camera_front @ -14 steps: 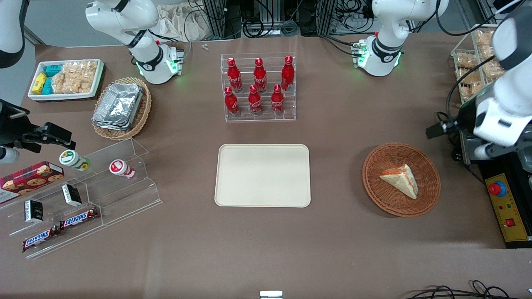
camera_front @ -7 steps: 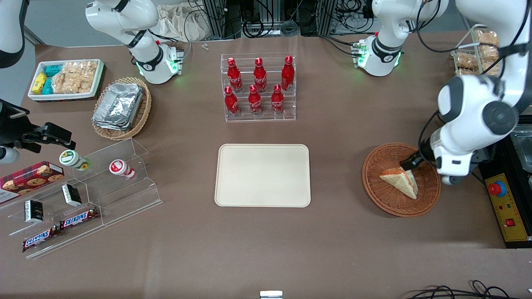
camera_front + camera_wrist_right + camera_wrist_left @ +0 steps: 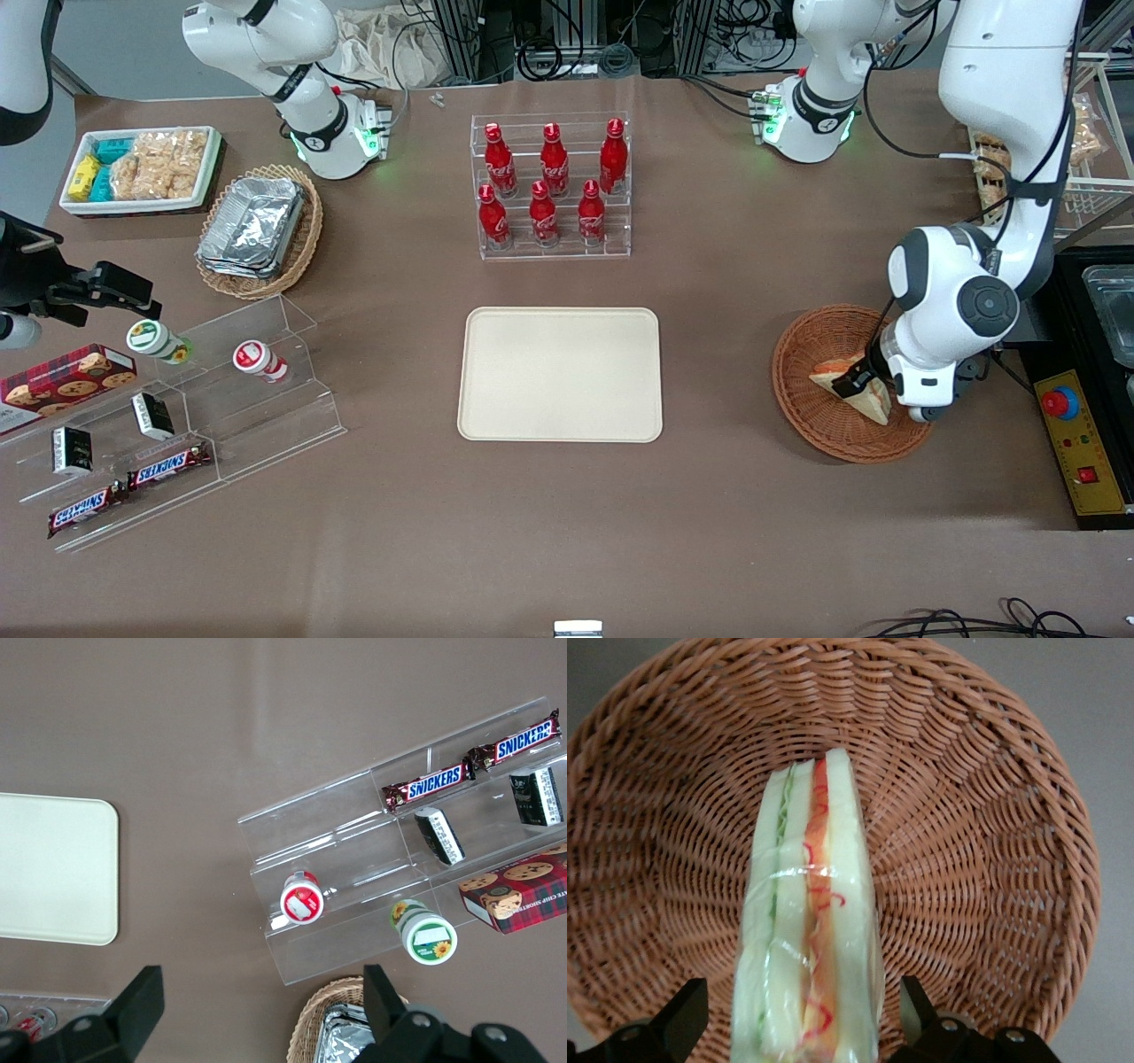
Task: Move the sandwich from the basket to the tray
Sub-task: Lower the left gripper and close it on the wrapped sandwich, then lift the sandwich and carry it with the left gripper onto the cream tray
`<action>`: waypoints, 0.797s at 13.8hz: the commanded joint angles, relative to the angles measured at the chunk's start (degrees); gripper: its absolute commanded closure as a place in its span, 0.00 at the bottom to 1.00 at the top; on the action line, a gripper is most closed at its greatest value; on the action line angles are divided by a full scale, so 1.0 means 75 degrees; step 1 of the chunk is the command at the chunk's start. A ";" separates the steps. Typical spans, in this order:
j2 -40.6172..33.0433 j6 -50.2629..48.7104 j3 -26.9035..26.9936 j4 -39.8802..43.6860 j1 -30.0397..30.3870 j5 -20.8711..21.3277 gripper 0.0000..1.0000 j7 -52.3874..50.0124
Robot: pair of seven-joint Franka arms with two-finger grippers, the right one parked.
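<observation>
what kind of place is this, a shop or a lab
Most likely a robotics lab staged as a snack counter: the cola bottles stand in a clear rack, Snickers bars lie on an acrylic shelf, and the gripper straddles the sandwich in the basket.

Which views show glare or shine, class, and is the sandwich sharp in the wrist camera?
Left wrist view: the sandwich is sharp, its clear wrap catching a faint sheen, between the open fingers of the gripper in the basket. Front view: the foil trays shine brightly, and the tray is lit evenly, without glare.
</observation>
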 commanded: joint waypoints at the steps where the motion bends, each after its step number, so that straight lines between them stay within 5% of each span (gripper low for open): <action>1: 0.0101 0.0437 0.0010 -0.0045 0.0081 0.0101 0.99 -0.0226; 4: -0.0399 0.0170 0.0033 -0.0009 0.0093 0.0113 1.00 -0.0121; 7: -0.1477 -0.2202 -0.0048 0.0445 -0.0011 0.0113 1.00 0.0672; 11: -0.1868 -0.3290 -0.1461 0.0951 -0.0632 0.0043 1.00 0.0969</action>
